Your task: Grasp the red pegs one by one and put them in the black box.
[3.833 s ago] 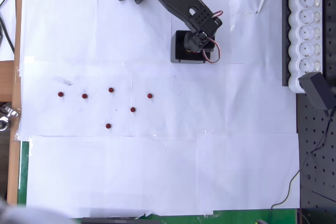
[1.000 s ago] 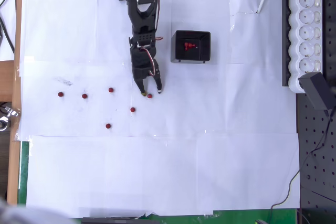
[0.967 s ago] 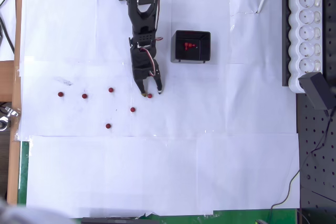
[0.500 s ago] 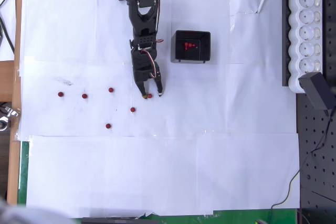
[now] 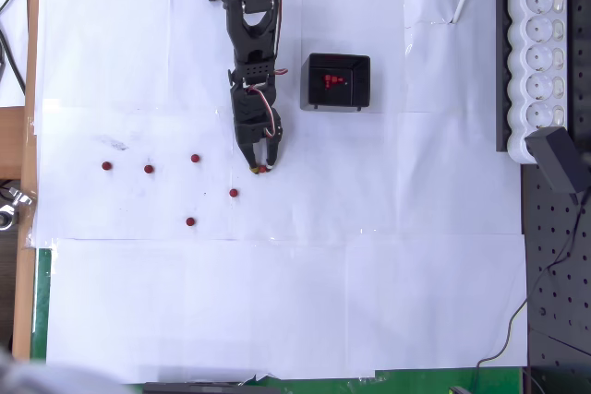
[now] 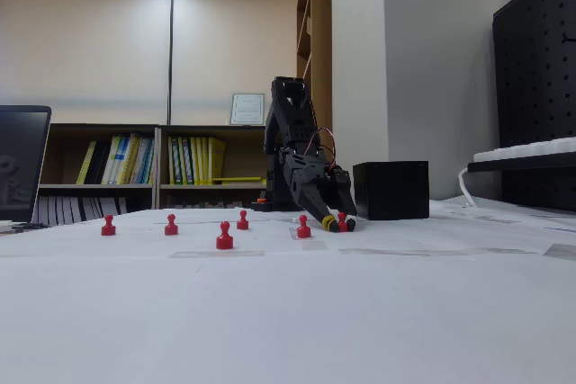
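Now down at the desk (image 5: 369,274), jaws closed around a red peg (image 5: 262,169), left of the black box (image 5: 338,82)

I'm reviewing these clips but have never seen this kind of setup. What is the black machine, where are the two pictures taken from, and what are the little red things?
The black machine is a small robot arm on a table covered with white paper. One picture looks straight down from above; the other is taken low, at table height from the side.

The grasping tool at the arm's end has two fingers. They are down at the paper, closing around one red peg; a firm grip cannot be confirmed.

Five more red pegs stand loose on the paper, for example one far left in the overhead view. From the side they look like tiny pawns.

The black box sits right of the arm in the overhead view, with red pieces already inside. A white power strip lies at the right edge.
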